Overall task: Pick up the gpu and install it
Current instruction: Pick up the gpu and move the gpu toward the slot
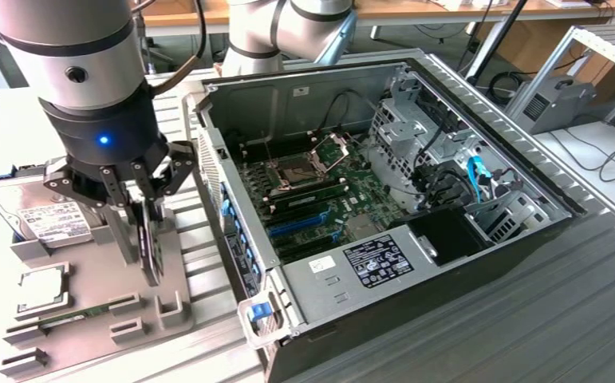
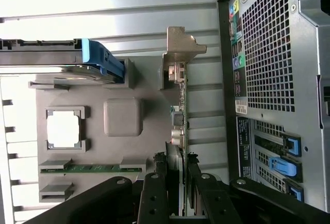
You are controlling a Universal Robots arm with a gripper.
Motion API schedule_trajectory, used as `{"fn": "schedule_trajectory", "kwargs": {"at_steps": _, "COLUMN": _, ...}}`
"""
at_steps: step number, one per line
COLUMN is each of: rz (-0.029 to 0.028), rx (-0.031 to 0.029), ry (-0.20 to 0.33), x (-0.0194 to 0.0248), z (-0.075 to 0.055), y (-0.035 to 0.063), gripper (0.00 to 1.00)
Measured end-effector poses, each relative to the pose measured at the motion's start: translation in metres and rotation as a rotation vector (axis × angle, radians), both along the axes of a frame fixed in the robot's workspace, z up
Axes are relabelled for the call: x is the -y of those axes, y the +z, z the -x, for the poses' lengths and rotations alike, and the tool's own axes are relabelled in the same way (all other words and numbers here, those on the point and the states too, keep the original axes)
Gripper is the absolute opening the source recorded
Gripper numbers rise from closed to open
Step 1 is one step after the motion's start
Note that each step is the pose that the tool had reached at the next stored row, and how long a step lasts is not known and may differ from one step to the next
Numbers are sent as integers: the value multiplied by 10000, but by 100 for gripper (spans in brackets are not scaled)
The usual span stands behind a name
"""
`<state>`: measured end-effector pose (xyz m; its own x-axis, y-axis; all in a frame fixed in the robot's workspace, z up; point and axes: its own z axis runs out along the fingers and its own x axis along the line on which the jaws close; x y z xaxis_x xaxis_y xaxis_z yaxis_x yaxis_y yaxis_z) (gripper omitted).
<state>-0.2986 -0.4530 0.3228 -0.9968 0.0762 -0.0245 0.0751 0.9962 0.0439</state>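
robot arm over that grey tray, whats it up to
The robot arm hangs over the grey tray, its jaws closed on either side of the graphics card, which stands on edge there. Whether the card has lifted out of its slot is hard to tell. The open computer case sits beside the tray, the card not yet in it.

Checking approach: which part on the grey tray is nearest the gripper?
The gpu, the upright silver-bracketed card directly under the gripper; hard drive, processor and memory stick sit aside.
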Motion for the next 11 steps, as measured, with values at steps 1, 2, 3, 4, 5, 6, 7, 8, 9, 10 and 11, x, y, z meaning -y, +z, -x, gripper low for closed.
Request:
{"fn": "schedule_trajectory", "kwargs": {"at_steps": 1, "rz": -1, "rx": 0, "ry": 0, "x": 0, "z": 0, "y": 7, "gripper": 26}}
{"fn": "schedule_trajectory", "kwargs": {"at_steps": 2, "rz": -1, "rx": 0, "ry": 0, "x": 0, "z": 0, "y": 13, "gripper": 26}}
{"fn": "schedule_trajectory", "kwargs": {"at_steps": 3, "rz": -1, "rx": 0, "ry": 0, "x": 0, "z": 0, "y": 21, "gripper": 26}}
{"fn": "schedule_trajectory", "kwargs": {"at_steps": 4, "rz": -1, "rx": 0, "ry": 0, "x": 0, "z": 0, "y": 31, "gripper": 26}}
{"fn": "schedule_trajectory", "kwargs": {"at_steps": 5, "rz": -1, "rx": 0, "ry": 0, "x": 0, "z": 0, "y": 45, "gripper": 26}}
{"fn": "schedule_trajectory", "kwargs": {"at_steps": 6, "rz": -1, "rx": 0, "ry": 0, "x": 0, "z": 0, "y": 59, "gripper": 26}}
{"fn": "schedule_trajectory", "kwargs": {"at_steps": 7, "rz": -1, "rx": 0, "ry": 0, "x": 0, "z": 0, "y": 72, "gripper": 26}}
{"fn": "schedule_trajectory", "kwargs": {"at_steps": 8, "rz": -1, "rx": 0, "ry": 0, "x": 0, "z": 0, "y": 80, "gripper": 26}}
{"fn": "schedule_trajectory", "kwargs": {"at_steps": 9, "rz": -1, "rx": 1, "ry": 0, "x": 0, "z": 0, "y": 86, "gripper": 26}}
{"fn": "schedule_trajectory", "kwargs": {"at_steps": 10, "rz": 0, "rx": 0, "ry": 0, "x": 0, "z": 0, "y": 93, "gripper": 26}}
{"fn": "schedule_trajectory", "kwargs": {"at_steps": 11, "rz": -1, "rx": 1, "ry": 0, "x": 0, "z": 0, "y": 100, "gripper": 26}}
